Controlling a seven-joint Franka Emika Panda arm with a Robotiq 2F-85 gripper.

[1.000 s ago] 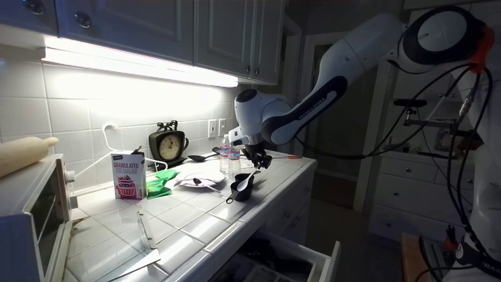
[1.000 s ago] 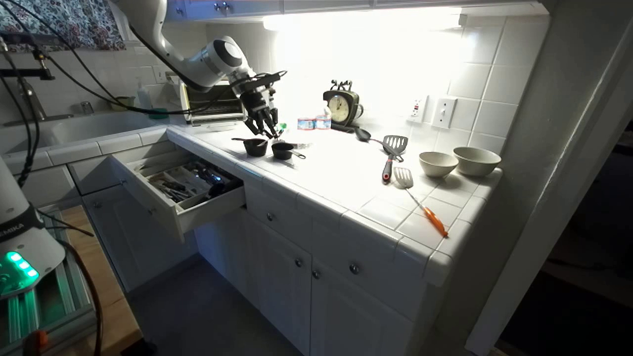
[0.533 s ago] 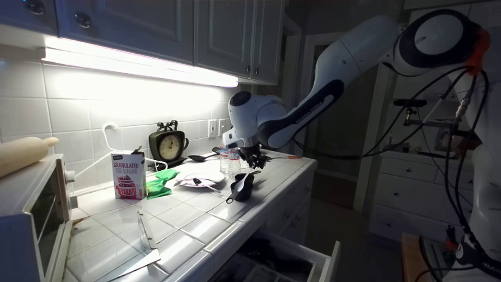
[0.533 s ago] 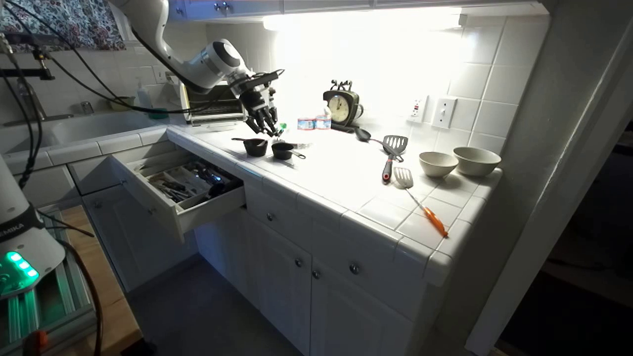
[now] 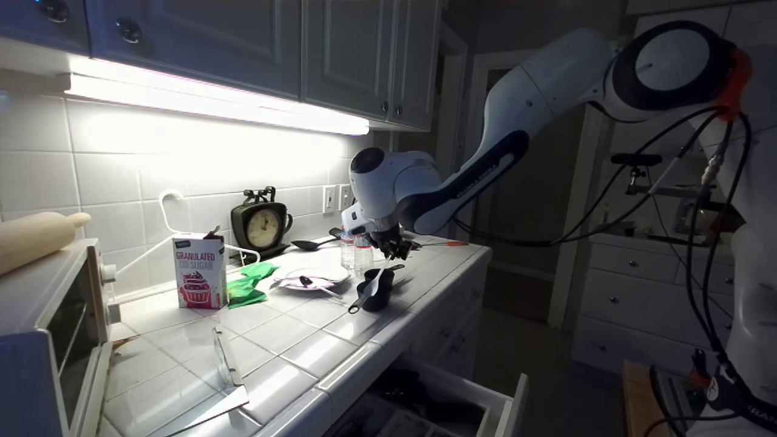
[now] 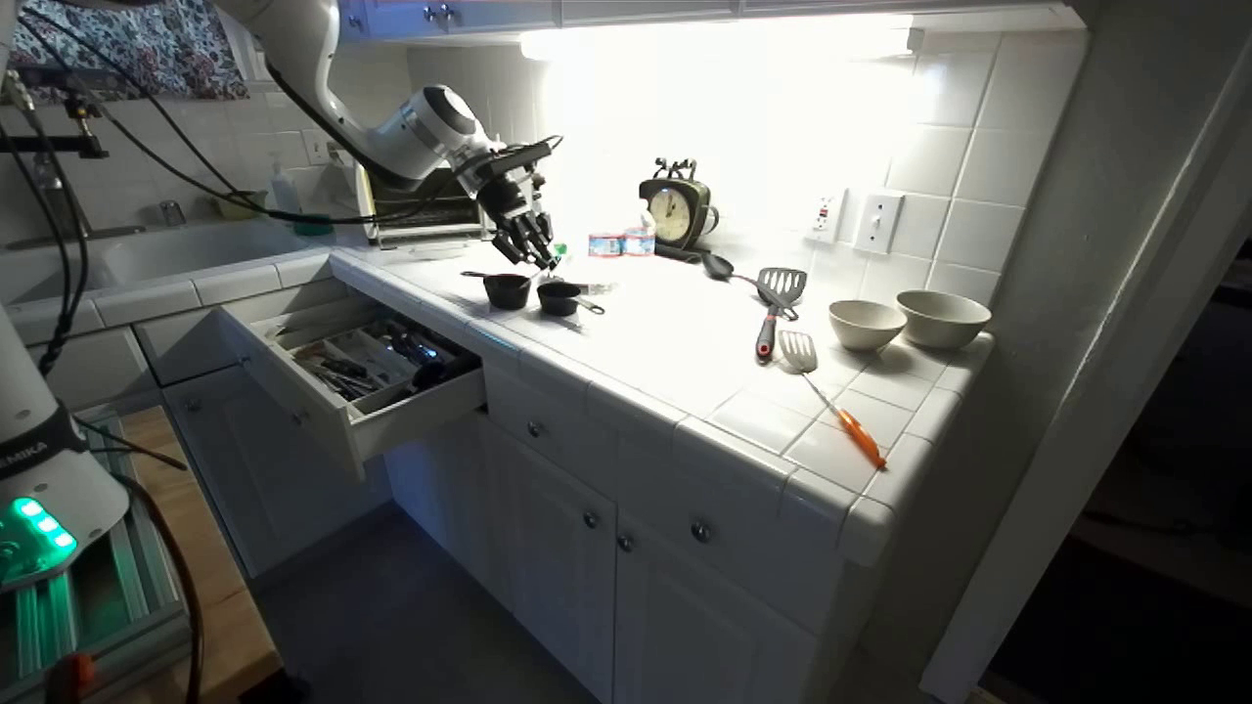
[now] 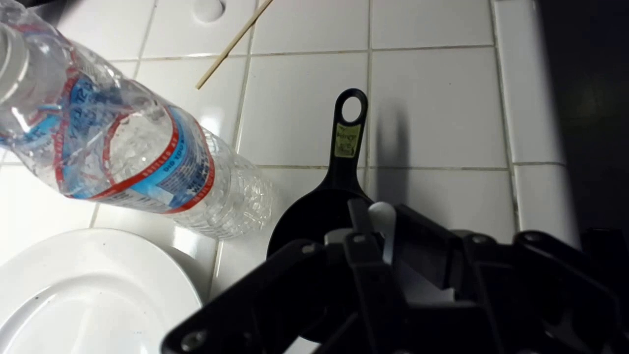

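My gripper [image 5: 393, 252] is low over the tiled counter, shut on the handle of a white spoon [image 5: 374, 284]. In the wrist view the rounded end of the spoon's handle [image 7: 383, 214] shows between the fingers. The spoon slants down, its bowl over a black measuring cup [image 6: 508, 291]; whether it touches the cup I cannot tell. A second black cup [image 6: 558, 299] sits beside the first, under the gripper [image 6: 543, 262]. In the wrist view one cup's labelled handle [image 7: 347, 140] points away from the fingers. A clear water bottle [image 7: 191, 167] stands close by.
A white plate [image 7: 98, 241] lies near the bottles. The sugar box [image 5: 200, 273], green bag [image 5: 246, 291] and clock [image 5: 261, 226] stand along the wall. Below the counter edge a drawer [image 6: 421, 430] is pulled out. Spatulas [image 6: 797, 352] and bowls [image 6: 867, 325] lie farther along.
The gripper has moved a little left in an exterior view, carrying the spoon with it. The black cup under the spoon has shifted slightly.
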